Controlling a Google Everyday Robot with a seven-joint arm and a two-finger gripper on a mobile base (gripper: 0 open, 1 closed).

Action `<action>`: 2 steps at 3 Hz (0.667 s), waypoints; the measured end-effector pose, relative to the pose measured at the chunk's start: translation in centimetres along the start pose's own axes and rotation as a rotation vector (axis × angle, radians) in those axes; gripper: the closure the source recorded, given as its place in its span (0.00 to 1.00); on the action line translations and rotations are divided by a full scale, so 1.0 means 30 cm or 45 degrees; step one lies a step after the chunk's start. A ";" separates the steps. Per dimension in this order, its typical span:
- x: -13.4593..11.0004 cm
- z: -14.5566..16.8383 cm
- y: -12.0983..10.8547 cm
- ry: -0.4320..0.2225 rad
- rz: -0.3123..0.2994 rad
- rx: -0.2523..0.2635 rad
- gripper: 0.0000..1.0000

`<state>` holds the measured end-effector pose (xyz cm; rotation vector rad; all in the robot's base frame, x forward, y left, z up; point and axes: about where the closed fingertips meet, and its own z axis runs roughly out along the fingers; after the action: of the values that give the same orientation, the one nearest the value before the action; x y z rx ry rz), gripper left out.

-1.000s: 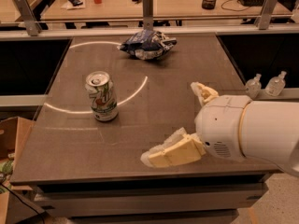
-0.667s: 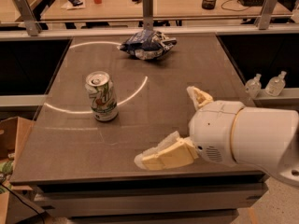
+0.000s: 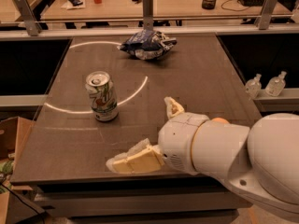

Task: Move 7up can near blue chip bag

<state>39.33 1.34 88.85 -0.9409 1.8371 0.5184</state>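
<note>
The 7up can (image 3: pixel 102 96) stands upright on the left part of the dark table (image 3: pixel 196 73), silver top with pull tab up. The blue chip bag (image 3: pixel 147 44) lies crumpled at the table's far middle, well beyond the can. My gripper (image 3: pixel 147 134) is at the near middle of the table, to the right of and nearer than the can, apart from it. It is open and empty, with one cream finger (image 3: pixel 133 160) near the front edge and the other (image 3: pixel 173 108) farther back. A bit of orange (image 3: pixel 219 121) shows behind my arm.
Two small clear bottles (image 3: pixel 265 84) stand on a ledge at the right. A cardboard box (image 3: pixel 11 139) is at the lower left. Metal rail posts (image 3: pixel 148 9) line the table's far edge, with another desk behind.
My arm and open gripper have moved left, closer to the can. The can and the bag have not moved.
</note>
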 end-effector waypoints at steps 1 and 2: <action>-0.007 0.096 0.022 -0.025 0.024 0.022 0.00; -0.041 0.178 0.000 -0.093 0.061 0.075 0.00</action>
<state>42.65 5.51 87.60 -0.8300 1.8031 0.5181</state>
